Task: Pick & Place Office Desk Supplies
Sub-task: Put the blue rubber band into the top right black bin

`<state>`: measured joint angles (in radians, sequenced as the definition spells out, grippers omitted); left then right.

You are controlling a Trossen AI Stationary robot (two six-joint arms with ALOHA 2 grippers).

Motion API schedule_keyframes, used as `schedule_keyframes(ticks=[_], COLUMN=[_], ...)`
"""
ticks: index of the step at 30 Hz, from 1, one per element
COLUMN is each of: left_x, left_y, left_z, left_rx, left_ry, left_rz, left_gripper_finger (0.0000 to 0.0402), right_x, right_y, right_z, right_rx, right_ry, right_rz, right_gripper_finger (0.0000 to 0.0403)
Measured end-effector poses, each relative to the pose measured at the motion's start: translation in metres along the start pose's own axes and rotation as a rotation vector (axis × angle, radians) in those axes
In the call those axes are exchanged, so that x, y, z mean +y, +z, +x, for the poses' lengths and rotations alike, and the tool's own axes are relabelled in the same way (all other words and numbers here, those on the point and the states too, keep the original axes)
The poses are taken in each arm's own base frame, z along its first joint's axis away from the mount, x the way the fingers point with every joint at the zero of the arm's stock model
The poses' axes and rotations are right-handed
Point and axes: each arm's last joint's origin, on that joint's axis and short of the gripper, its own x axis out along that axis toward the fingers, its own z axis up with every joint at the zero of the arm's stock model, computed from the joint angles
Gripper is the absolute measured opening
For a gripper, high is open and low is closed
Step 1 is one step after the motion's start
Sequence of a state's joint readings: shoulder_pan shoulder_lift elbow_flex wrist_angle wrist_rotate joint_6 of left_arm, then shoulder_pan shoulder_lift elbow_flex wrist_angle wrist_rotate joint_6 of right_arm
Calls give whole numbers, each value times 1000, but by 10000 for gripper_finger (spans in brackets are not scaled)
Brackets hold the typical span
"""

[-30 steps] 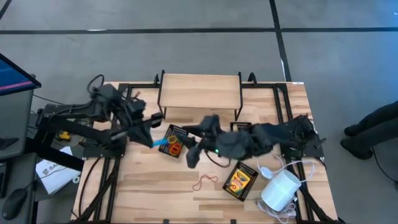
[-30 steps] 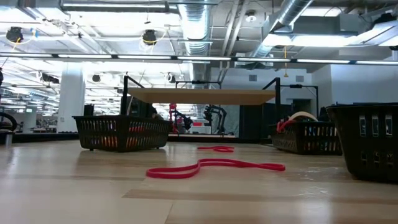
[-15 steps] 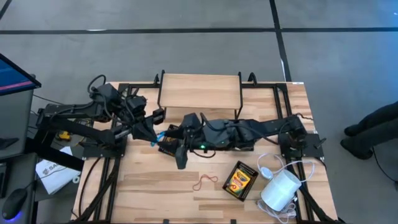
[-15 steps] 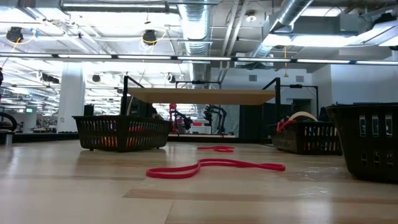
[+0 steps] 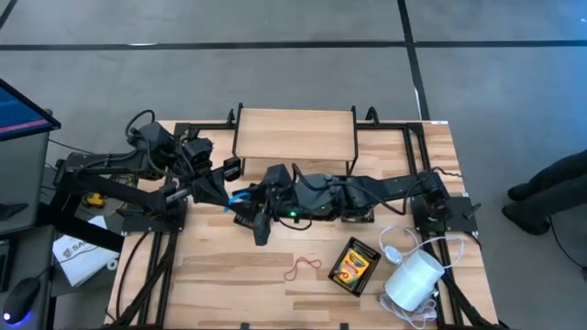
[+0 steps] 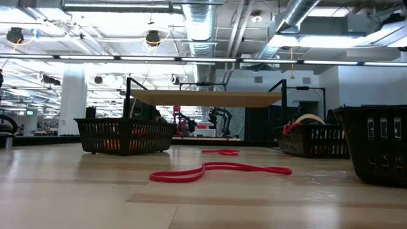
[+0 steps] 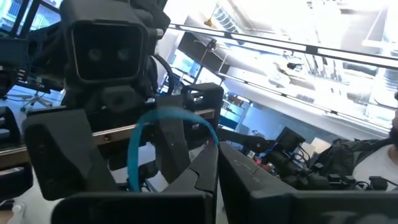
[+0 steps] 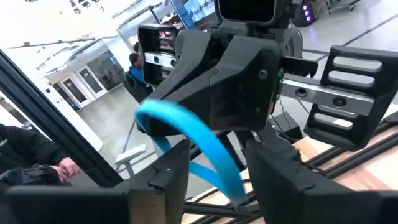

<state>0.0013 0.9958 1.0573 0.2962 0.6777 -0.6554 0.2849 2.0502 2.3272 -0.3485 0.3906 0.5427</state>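
Observation:
Above the table's left half my left gripper (image 5: 224, 193) is shut on a blue elastic loop (image 5: 240, 195). The loop (image 8: 186, 134) arches out from the left fingers toward my right gripper (image 8: 217, 186). The right gripper faces the left one at the same height, open, and the band runs down between its two fingers. A red elastic loop (image 5: 301, 268) lies flat on the wood near the front. A yellow-and-green crayon box (image 5: 354, 265) lies flat to its right. My left gripper pinches one end of the blue loop (image 7: 211, 132) between its two shut fingers, coming level from the table's left. The loop is lifted clear of the table and arches out past the fingertips. My right gripper has the band between its fingers (image 8: 165, 177); I cannot tell whether they touch it.
A black mesh tray (image 5: 246, 216) with coloured loops sits under the grippers. A raised wooden shelf (image 5: 295, 135) stands at the back. A white cylinder with a cord (image 5: 415, 280) is at the front right. The low view shows black trays (image 6: 124, 135) (image 6: 375, 143) and a second red loop (image 6: 221, 152).
My right gripper has moved toward the table's left, up to the left gripper, and has turned at the wrist; its fingers now stand on either side of the blue loop. The left gripper has kept its place with the loop.

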Motion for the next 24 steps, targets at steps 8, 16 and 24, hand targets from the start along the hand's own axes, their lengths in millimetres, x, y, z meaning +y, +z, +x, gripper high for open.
schedule_keyframes(ticks=[8,16,24], left_x=[0,-9,-9], left_y=[0,-1,-10], left_z=[0,-4,-40], left_rx=[-7,88,211], left_ry=[5,-128,95], left_rz=[45,95,114], left_gripper_finger=[3,73,145], right_x=[4,3,-24], right_y=[-3,-7,-33], right_z=[-1,-4,-17], right_rx=[31,15,177], right_ry=[49,-73,-456], right_rz=[-44,-39,48], right_gripper_finger=[12,3,1])
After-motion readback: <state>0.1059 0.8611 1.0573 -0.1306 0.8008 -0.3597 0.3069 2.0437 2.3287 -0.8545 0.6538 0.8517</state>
